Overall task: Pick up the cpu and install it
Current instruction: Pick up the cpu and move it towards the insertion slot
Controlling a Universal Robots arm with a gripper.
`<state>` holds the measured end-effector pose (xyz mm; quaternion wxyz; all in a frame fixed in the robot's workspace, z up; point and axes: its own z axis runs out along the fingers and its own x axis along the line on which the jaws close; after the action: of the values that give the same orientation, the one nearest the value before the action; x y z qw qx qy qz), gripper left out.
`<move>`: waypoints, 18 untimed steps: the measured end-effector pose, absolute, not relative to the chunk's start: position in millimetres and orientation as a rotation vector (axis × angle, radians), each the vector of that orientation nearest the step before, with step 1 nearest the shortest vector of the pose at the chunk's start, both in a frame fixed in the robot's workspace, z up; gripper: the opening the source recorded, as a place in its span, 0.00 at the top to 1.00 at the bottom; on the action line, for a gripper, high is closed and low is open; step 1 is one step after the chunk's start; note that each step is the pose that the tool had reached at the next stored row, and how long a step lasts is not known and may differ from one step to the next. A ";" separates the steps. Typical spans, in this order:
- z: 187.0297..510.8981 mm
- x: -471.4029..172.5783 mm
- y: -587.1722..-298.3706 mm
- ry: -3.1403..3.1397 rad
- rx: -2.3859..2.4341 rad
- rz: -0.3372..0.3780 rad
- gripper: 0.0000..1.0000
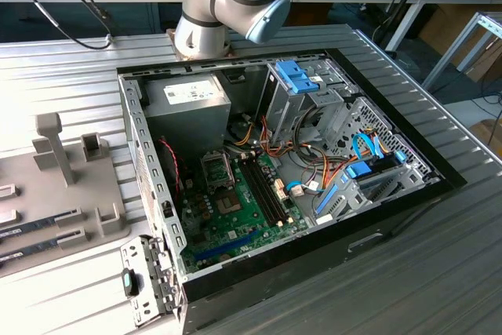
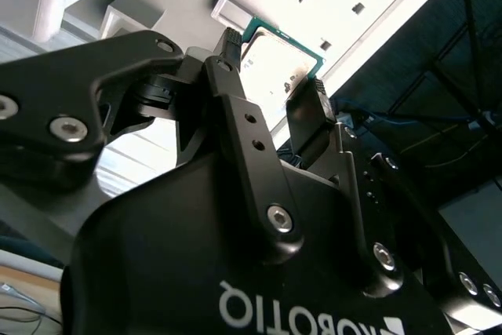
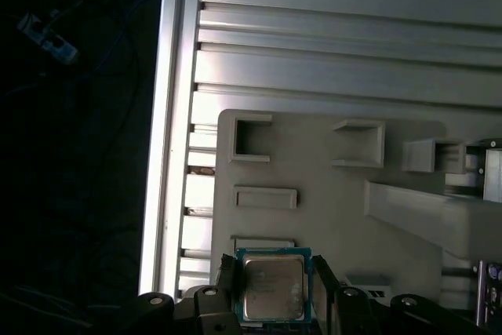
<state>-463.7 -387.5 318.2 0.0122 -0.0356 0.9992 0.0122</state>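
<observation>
The cpu (image 3: 272,288) sits between the gripper's (image 3: 274,263) 2 black fingers (image 3: 227,280). It is a thin square with a dull silvery metal lid and a green board showing as a narrow rim around it. The jaws stand narrow, each pressed against an opposite edge of the chip, which I judge to be a hold on it. Gripping by the edges keeps the pads off the lid and the contact face. In the second wrist view the cpu (image 2: 276,54) is held between the fingertips.

Beneath it is the parts tray (image 3: 329,209), pale grey matte plastic with moulded rectangular pockets and raised ribs. The chip has been lifted clear of it.

The tray lies on a ribbed aluminium table (image 3: 353,37). In the exterior view the tray (image 1: 47,194) is at the exterior view's left, close beside the open computer case (image 1: 392,194). In the case, the silvery metal socket frame (image 1: 217,169) sits on the green motherboard (image 1: 243,202).
</observation>
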 end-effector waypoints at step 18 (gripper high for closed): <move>332.9 -463.7 -387.5 3.115 -0.111 0.038 0.53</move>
<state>-463.7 -387.5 332.9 0.0122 -0.0356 0.9992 0.0122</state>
